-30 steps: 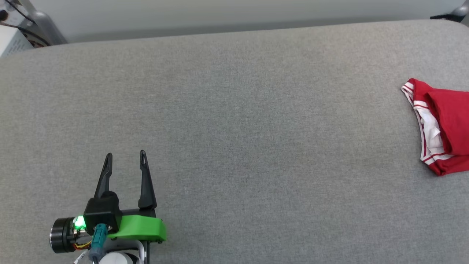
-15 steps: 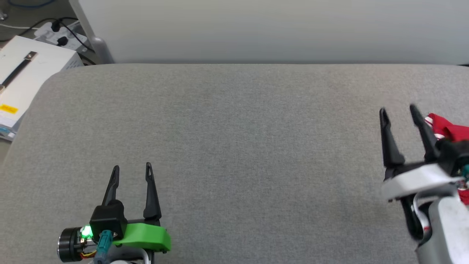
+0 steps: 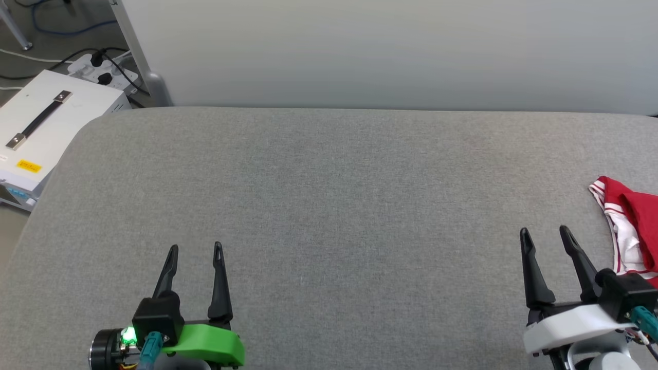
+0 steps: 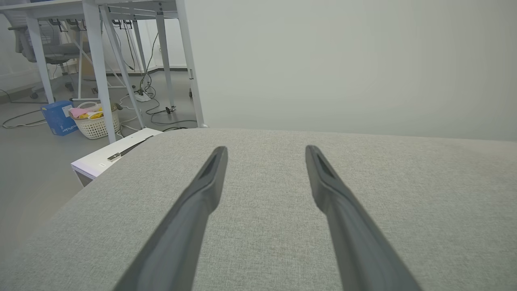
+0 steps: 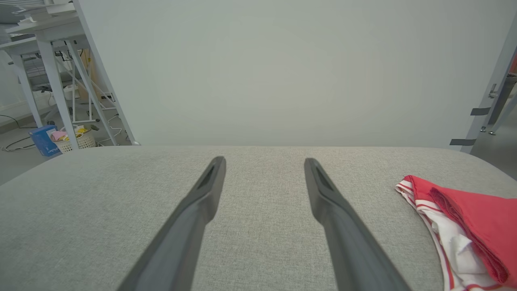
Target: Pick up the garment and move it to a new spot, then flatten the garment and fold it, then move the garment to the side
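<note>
My right hand [image 3: 544, 231] hangs well above the grey bench [image 3: 329, 195], its two fingers spread wide with nothing between them. My left hand [image 3: 196, 246] is spread and empty too, well apart on the other side.

The garment [image 3: 635, 218] lies in a compact red-and-white bundle at the bench's right edge, just beside the right hand. I can't tell whether that bundle is a finished fold or a heap waiting to be picked up.

Either way, I judge this to be the right hand's job. I would approach the bundle's near edge low, pinch through all the layers rather than just the top red one, and lift slowly so it doesn't spill open.

Neither hand touches the cloth.
</note>
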{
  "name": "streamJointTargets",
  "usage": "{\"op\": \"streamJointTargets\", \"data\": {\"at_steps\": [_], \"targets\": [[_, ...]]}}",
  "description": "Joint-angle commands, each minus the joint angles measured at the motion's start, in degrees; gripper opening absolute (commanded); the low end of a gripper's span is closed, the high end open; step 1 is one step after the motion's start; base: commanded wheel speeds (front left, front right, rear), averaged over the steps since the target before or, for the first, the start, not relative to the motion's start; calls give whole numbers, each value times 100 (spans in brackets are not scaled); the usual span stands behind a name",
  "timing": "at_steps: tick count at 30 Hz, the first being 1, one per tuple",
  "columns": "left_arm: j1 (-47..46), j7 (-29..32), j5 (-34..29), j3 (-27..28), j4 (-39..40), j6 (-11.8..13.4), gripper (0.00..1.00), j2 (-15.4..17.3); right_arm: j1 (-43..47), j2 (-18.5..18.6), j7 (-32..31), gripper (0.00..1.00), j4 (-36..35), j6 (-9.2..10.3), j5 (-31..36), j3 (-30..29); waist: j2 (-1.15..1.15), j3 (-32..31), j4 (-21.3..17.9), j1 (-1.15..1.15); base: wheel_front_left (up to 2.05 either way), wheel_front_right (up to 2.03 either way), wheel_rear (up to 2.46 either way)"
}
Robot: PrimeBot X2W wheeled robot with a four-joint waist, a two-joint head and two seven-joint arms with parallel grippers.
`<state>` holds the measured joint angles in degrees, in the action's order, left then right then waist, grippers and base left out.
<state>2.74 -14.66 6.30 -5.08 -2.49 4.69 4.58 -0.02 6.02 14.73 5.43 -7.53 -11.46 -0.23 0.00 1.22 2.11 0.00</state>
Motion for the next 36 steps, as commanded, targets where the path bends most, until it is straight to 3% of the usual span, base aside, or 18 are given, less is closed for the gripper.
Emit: {"op": "streamJointTargets", "data": {"at_steps": [1, 11, 12, 36], "targets": [[103, -34, 58, 2, -23, -50, 100, -23, 116, -31, 27, 100, -87, 4, 31, -20, 0, -43, -20, 0, 0, 0, 0], [177, -34, 120, 27, -71, -171, 100, -29, 401, -154, -40, 100, -344, 4, 78, -119, 0, -123, -76, 0, 0, 0, 0], [94, 1, 75, 15, -69, -144, 0, -9, 350, -148, -39, 0, -311, 0, 25, -109, 0, -123, -76, 0, 0, 0, 0], [30, 256, -45, 93, -15, -198, 0, -35, 290, -176, -280, 0, -348, 1, 213, -85, 0, -124, -100, 0, 0, 0, 0]]}}
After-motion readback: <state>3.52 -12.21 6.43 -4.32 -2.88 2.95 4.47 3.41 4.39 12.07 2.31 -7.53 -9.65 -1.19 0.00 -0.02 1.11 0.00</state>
